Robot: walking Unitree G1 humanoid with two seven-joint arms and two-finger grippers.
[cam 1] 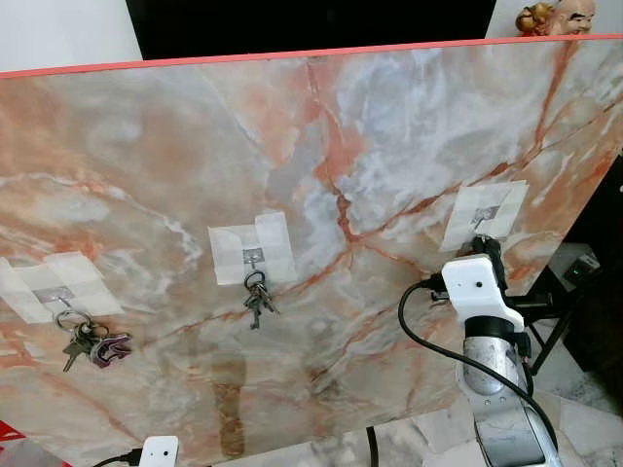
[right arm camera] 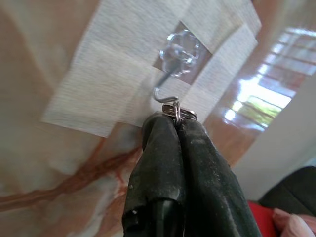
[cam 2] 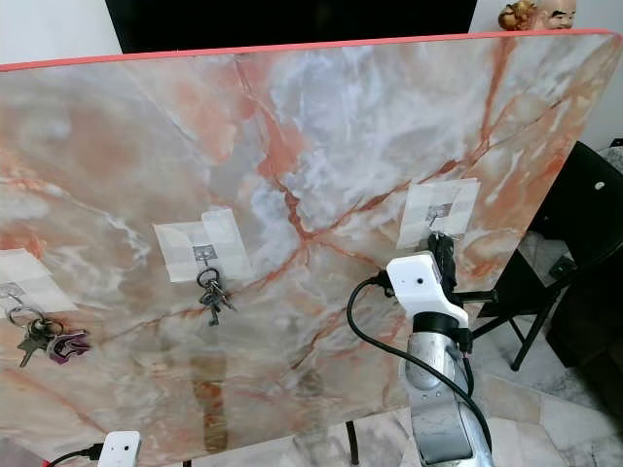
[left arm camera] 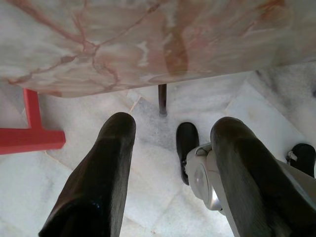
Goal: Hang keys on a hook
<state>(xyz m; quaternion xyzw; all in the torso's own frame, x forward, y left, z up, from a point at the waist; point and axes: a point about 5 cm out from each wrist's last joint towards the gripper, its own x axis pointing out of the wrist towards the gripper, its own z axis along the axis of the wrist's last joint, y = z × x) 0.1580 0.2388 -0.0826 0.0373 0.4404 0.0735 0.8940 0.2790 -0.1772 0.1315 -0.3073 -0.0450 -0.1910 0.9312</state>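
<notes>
Right tool [right arm camera: 170, 121] pinches key ring [right arm camera: 178, 111] edge-up under hook [right arm camera: 165, 94].

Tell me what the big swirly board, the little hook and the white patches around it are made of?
The board looks like polished marble or a marble-look panel: pink veins and glossy reflections. The hook seems thin shiny metal wire on a clear plastic base. The white patches look like matte cloth tape with a faint weave. The right gripper pinches a metal key ring at the hook.
</notes>
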